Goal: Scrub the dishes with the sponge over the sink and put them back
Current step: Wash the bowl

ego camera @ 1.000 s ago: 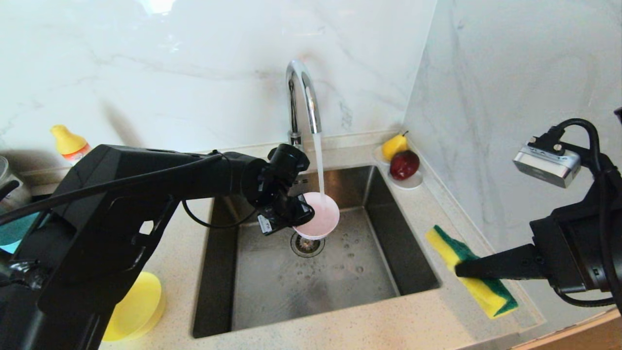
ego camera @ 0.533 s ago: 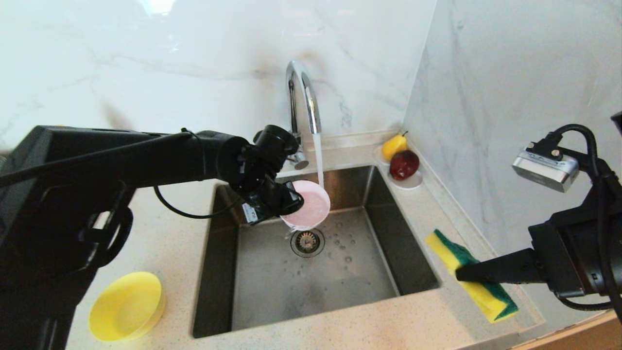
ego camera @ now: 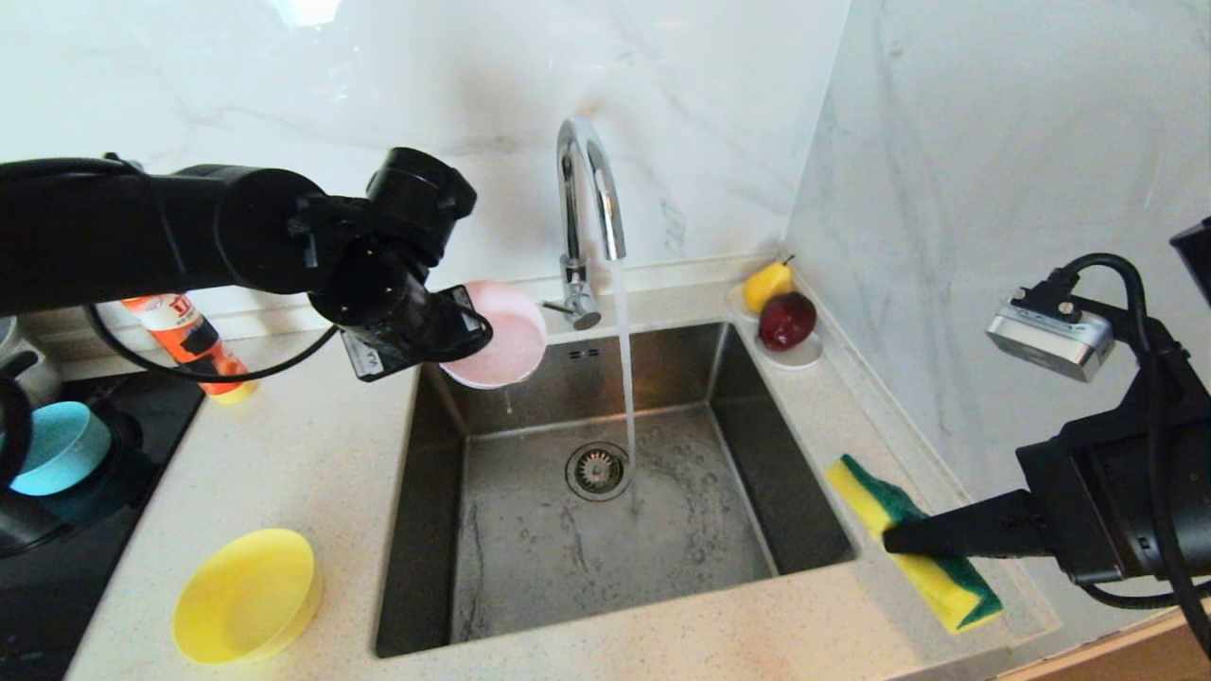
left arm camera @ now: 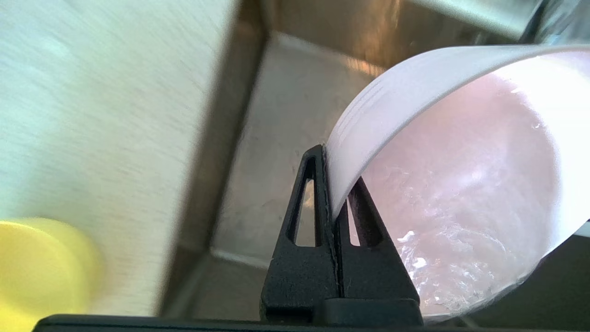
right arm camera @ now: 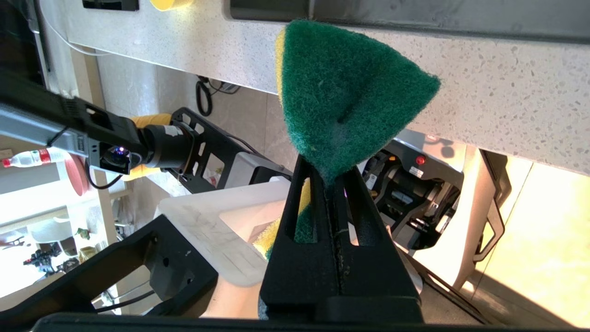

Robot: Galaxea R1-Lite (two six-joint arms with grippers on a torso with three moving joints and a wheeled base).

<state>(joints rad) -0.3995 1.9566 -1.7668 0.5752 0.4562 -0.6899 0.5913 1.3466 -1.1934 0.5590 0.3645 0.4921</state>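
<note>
Far left on my head view, the light blue bowl (ego camera: 49, 446) sits on the dark cooktop (ego camera: 114, 492), and the yellow bowl (ego camera: 248, 594) rests open side up on the speckled counter (ego camera: 312, 445) just left of the sink (ego camera: 804, 511); I judge both are parked there out of the splash zone. An orange soap bottle (ego camera: 194, 339) lies behind them near the wall.

My left gripper (ego camera: 452, 333) is clamped on the rim of the pale pink bowl (ego camera: 500, 346), one finger inside and one outside the wall. The bowl hangs tilted over the sink's back-left corner, clear of the water stream, wet droplets inside it; I read the tilt as draining it before it goes back to the counter.

At centre the chrome faucet (ego camera: 588, 189) runs into the basin beside the drain strainer (ego camera: 598, 469).

A white saucer (ego camera: 793, 354) with a pear and a red apple sits at the sink's far right corner.

On the right, my right gripper (ego camera: 897, 539) pinches the sponge (ego camera: 946, 577) across its middle, held above the counter edge right of the sink, waiting for the next bowl, I'd say.
</note>
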